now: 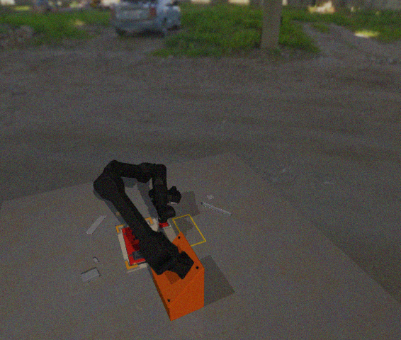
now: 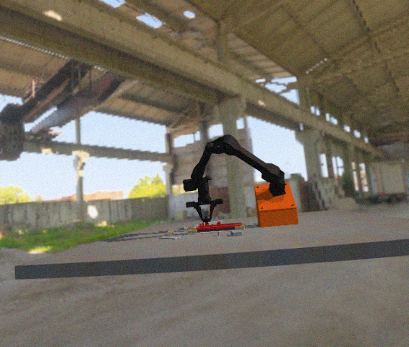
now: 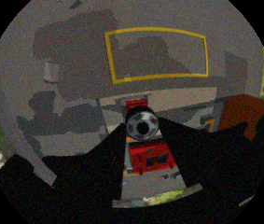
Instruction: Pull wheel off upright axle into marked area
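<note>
In the wrist view the two dark fingers converge just below the middle of the frame and are clamped on the wheel, a small grey disc with a dark hub seen face-on. The gripper points straight down, and the wheel sits over the red fixture that lies directly beneath it; whether the wheel is clear of the axle cannot be told, since the axle is hidden.

Above the wheel, in the upper half of the wrist view, lies the marked area, a yellow-outlined rectangle on the grey table. Its near edge runs just beyond the pale edge of the fixture's base, and the arm's shadow falls across it. At the right edge of that view an orange block intrudes.

From the top view the gripper stands at centre-left, with the marked area just to its right and the orange block below it, one corner close to the outline's lower side. Thin grey strips lie scattered to the upper right and left, well apart from the outline. In the exterior view the gripper hangs low over the red fixture.
</note>
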Tool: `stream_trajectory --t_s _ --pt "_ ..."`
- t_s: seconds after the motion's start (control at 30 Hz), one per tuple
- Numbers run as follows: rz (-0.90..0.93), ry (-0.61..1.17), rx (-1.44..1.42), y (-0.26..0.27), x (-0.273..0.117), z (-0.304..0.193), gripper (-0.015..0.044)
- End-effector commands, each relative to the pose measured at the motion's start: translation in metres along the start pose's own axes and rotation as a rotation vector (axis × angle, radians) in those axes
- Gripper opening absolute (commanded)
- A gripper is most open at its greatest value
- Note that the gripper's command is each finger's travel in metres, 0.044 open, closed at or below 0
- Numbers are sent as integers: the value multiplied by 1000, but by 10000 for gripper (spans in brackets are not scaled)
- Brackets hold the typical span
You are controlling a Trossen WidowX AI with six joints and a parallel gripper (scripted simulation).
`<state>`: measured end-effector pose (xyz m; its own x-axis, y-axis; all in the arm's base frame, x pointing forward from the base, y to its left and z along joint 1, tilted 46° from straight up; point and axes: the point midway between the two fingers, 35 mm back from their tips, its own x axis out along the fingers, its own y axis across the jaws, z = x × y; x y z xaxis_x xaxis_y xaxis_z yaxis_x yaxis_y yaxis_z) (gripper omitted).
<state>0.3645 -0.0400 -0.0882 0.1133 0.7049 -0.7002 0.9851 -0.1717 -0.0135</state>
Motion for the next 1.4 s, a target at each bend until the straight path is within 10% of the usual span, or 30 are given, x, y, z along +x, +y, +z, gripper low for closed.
stream_trajectory --t_s 0.0,1.37 --pt "8 -2 -2 1 -5 1 0" --pt "10 -1 2 1 -18 2 0"
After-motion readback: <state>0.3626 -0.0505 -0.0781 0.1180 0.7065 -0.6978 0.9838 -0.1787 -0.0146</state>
